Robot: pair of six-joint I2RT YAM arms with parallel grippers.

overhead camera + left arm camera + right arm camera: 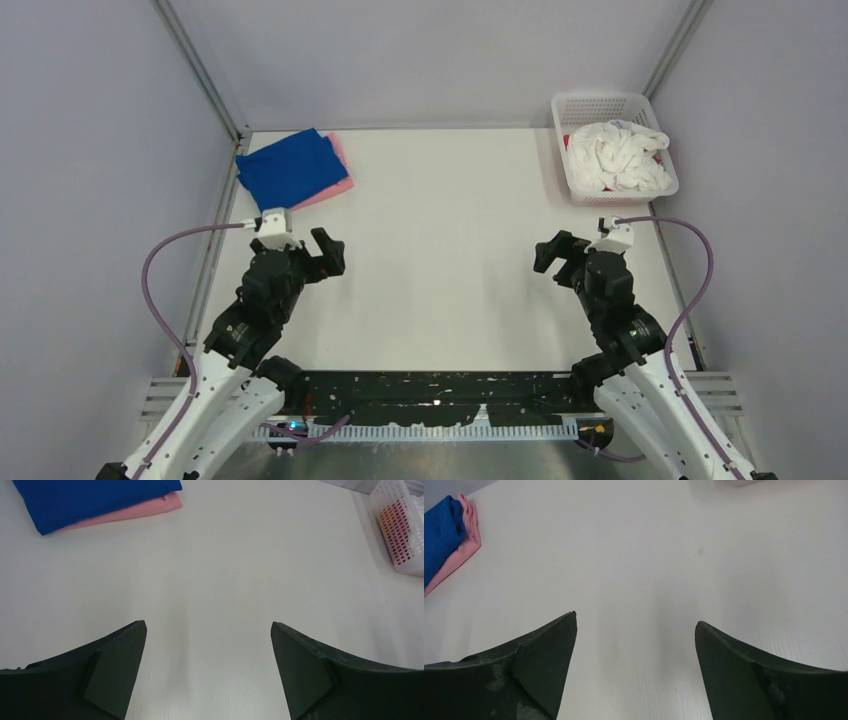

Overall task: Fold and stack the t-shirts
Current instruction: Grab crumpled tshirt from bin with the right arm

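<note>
A folded royal blue t-shirt lies on a folded pale pink t-shirt at the table's far left corner; both show in the left wrist view and the right wrist view. A crumpled white t-shirt fills the white mesh basket at the far right, with magenta cloth showing through the basket wall. My left gripper is open and empty over bare table. My right gripper is open and empty over bare table.
The white table lies between the arms. Grey walls and metal frame posts enclose the space. A black strip runs along the near edge between the arm bases.
</note>
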